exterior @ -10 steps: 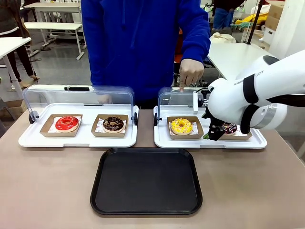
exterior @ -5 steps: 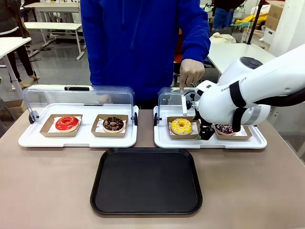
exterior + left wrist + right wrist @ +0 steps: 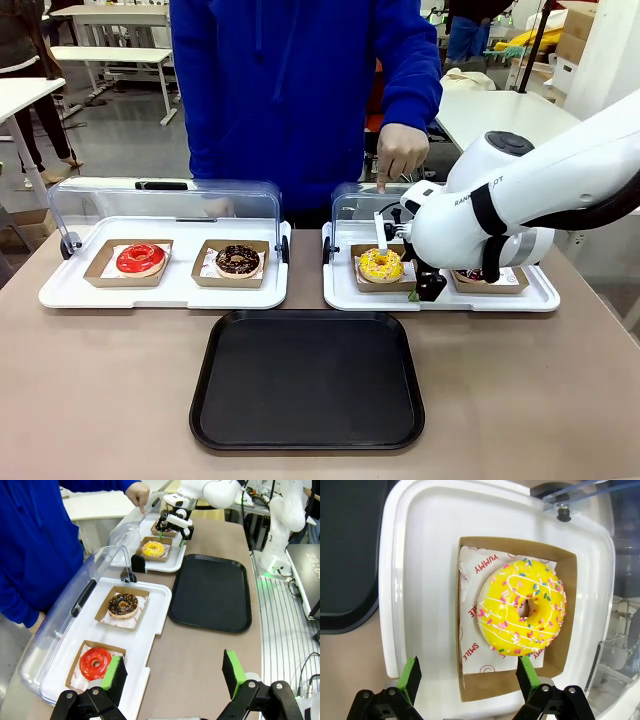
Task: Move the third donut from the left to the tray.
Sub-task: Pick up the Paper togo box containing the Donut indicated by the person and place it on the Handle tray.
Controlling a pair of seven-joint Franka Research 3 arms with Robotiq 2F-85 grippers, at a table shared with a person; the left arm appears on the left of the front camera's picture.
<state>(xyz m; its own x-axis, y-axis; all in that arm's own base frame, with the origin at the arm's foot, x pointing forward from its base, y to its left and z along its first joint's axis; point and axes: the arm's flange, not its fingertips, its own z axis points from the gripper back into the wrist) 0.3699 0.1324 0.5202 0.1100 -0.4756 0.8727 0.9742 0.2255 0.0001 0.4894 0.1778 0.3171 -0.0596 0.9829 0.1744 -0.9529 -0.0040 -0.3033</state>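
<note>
In the front view I saw my right arm reaching in from the right over the right white display tray (image 3: 440, 297). The right gripper (image 3: 424, 287) hung just beside the third donut (image 3: 380, 264), at its right side. This yellow donut sat in its brown cardboard holder (image 3: 356, 281) on that display tray, in front of the raised clear lid (image 3: 352, 208). The black tray (image 3: 307, 380) lay on the table (image 3: 100, 400) in front, near the display trays but apart from them. The person in the blue top stood at the far side, and the person's hand (image 3: 401, 155) pointed down at the lid. On the left display tray (image 3: 160, 292) I saw a red donut (image 3: 140, 258) and a chocolate donut (image 3: 238, 260).

In the left wrist view, the left gripper (image 3: 172, 674) stood wide open, with nothing between its green pads (image 3: 112, 672). It was well away from the red donut (image 3: 95, 662) at the end of the left display tray. The yellow donut (image 3: 154, 549) was far off, with the other arm's gripper above it.

In the right wrist view, the right gripper (image 3: 468, 678) was open and held nothing. The yellow donut (image 3: 521, 612), with sprinkles and white lines, lay in its holder (image 3: 470, 690). One pad (image 3: 525, 675) stood over the holder's lower edge, the other over the white display tray outside the holder. The black tray (image 3: 347, 555) showed at the left.
</note>
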